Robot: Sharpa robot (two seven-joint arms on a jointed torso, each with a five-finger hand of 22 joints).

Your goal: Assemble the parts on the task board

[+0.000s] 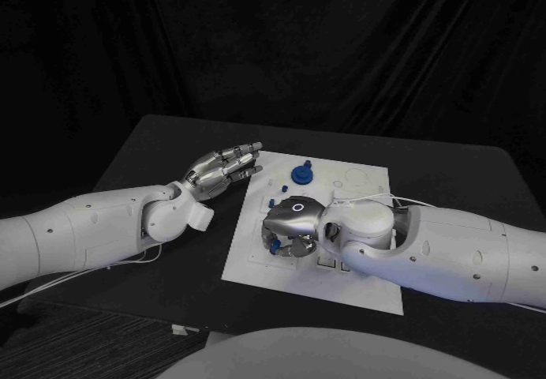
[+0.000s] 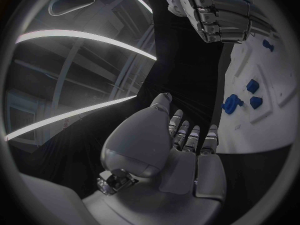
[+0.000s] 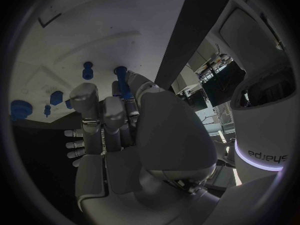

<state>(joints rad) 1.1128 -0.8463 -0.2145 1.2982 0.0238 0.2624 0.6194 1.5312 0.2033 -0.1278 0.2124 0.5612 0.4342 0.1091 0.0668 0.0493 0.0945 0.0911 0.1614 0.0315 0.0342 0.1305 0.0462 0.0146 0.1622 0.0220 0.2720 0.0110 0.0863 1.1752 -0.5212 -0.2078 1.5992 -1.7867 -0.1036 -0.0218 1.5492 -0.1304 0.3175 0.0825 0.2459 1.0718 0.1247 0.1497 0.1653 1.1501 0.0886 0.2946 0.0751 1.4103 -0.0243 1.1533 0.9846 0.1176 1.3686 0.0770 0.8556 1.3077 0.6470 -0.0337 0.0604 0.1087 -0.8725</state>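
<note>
Right hand (image 1: 293, 227) over task board (image 1: 353, 288), left hand (image 1: 224, 167) beside.

The robot has two big white arms, smooth and round like fat tubes; small dark screw dots sit along each one; a thin white cable trails from the left arm. The left robot hand (image 1: 226, 167) is shiny silver with dark lines between its finger parts; a white cuff joins it to the arm. The right robot hand (image 1: 291, 225) is silver too, with a round shiny back and a small glowing ring on it; the robot's white body wears a purple glowing band and grey letters.
</note>
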